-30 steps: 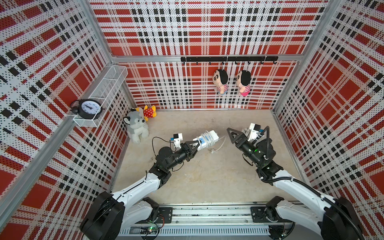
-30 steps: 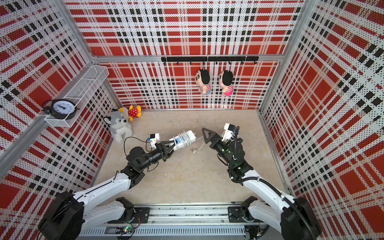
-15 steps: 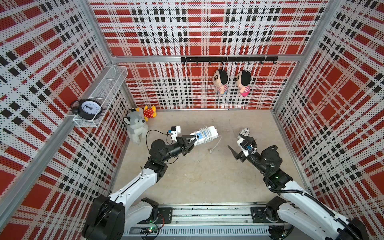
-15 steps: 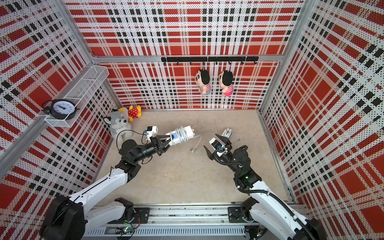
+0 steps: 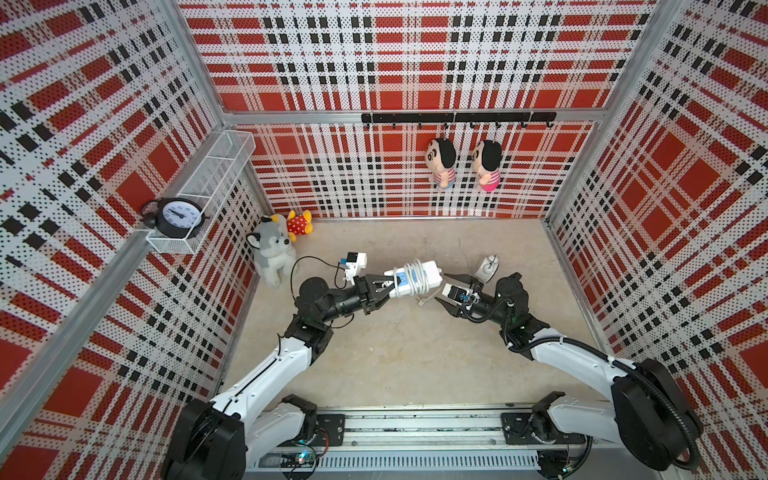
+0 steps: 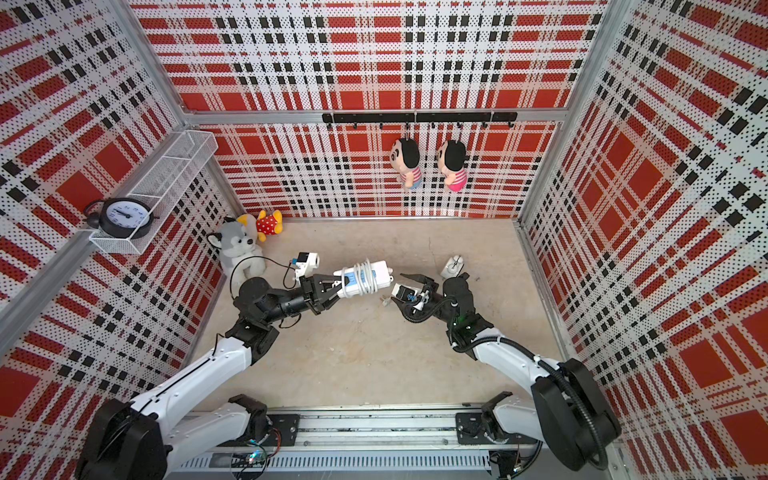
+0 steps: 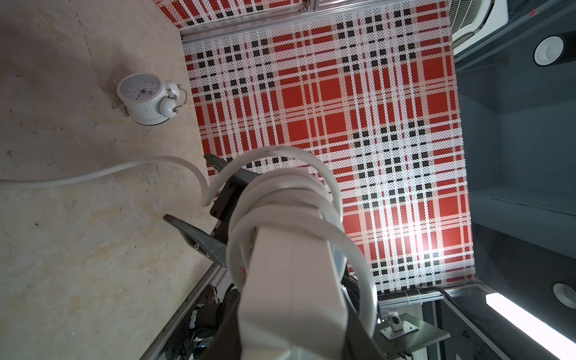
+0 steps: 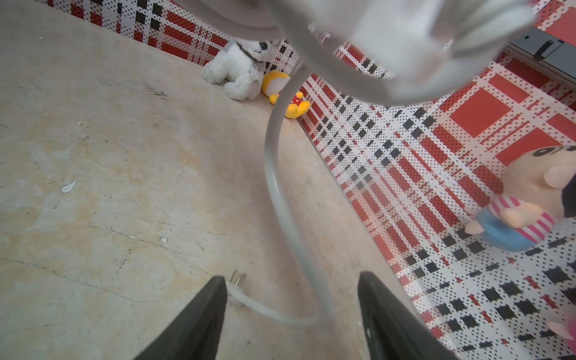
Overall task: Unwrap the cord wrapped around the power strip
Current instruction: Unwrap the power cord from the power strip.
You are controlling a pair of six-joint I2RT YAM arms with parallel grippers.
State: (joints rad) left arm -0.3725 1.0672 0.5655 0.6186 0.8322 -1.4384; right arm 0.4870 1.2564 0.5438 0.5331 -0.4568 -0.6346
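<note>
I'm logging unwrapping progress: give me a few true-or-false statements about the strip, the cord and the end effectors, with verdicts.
1. The left end effector grips one end of the power strip. True.
2. The cord is fully unwound. False: several loops encircle the strip.
3. The right end effector is clamped on the plug. False: its jaws stand open; the plug lies on the floor.
4. A white alarm clock stands on the floor. True.
</note>
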